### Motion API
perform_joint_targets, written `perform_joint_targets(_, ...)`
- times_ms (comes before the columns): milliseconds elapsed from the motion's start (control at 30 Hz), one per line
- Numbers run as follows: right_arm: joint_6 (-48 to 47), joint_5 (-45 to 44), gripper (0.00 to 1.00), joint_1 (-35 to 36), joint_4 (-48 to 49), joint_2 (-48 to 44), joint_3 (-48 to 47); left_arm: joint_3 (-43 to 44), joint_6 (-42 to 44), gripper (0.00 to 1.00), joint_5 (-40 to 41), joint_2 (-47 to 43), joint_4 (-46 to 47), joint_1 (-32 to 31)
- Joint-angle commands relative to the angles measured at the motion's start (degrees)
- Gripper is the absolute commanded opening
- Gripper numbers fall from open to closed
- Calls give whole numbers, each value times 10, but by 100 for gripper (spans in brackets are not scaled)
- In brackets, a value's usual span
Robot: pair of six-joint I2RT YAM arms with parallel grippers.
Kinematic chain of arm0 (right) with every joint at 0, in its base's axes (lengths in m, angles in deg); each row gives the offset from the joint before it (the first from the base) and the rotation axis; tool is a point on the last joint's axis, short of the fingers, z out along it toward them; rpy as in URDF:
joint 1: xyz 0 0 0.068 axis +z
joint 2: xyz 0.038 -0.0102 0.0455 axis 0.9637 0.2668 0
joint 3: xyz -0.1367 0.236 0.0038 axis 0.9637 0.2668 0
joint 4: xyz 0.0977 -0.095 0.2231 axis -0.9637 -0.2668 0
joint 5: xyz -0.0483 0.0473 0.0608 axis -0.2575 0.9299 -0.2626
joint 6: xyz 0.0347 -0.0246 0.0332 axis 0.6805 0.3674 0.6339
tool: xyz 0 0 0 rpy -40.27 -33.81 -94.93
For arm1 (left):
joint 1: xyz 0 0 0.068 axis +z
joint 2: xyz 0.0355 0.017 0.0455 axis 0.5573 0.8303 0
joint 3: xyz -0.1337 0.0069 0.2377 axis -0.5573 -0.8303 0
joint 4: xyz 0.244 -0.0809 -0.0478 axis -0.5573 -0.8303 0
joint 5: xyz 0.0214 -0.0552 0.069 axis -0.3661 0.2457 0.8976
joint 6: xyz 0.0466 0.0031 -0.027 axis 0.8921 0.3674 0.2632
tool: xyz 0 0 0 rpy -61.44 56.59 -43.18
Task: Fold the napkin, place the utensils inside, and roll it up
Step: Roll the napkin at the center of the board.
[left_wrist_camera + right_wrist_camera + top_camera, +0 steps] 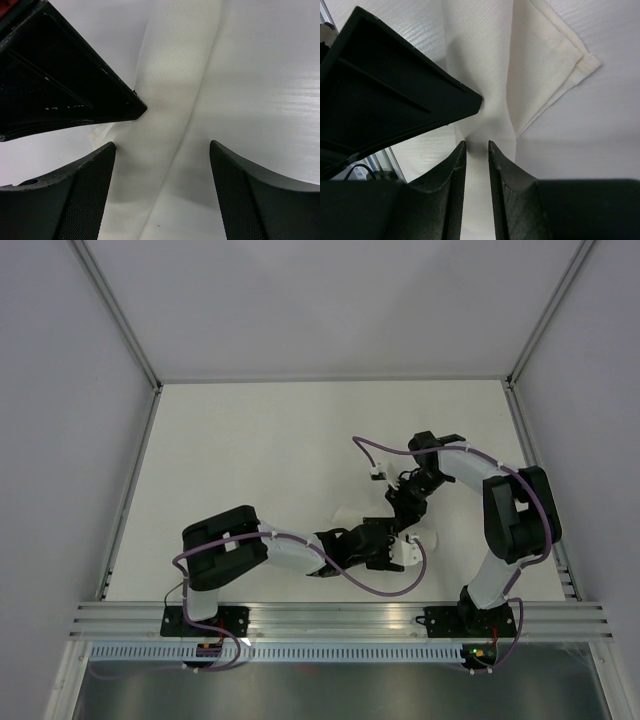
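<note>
Tabletop [250, 460], smooth and white, sits boxed by pale grey walls [330, 300] and a ribbed aluminium rail [330, 618]. Near its front centre lies the thin white woven-textured napkin [540, 65], folded in layers, one ridge raised. The black, textured right gripper [476, 150] pinches that ridge; the left gripper [162, 144] hangs spread wide over the cloth.

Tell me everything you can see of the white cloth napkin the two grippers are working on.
The white woven cloth napkin is bunched into a long, soft ridge on the white table, near the front edge between the arms. One end fans into flat layered folds with stacked corners. The right gripper pinches the ridge, fingers nearly closed on it; the left gripper straddles it, open. From above, the arms hide most of it.
</note>
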Motion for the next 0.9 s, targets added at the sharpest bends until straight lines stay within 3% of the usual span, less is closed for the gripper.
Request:
perform_joint_targets(0, -4, 31, 30, -13, -8, 4, -25, 21, 34, 80, 3, 11, 9, 8)
perform_joint_targets(233, -6, 45, 30, -29, -26, 4, -41, 35, 55, 77, -2, 25, -3, 18)
perform_joint_targets(500, 5, 51, 29, -56, -30, 7, -66, 56, 87, 64, -28, 43, -58, 18)
perform_joint_targets(633, 8, 58, 29, -86, -40, 10, -96, 92, 69, 53, -58, 59, -134, 20)
perform_joint_targets(867, -19, 89, 28, -145, -87, 26, -143, 159, 8, 46, -145, 76, -256, 42)
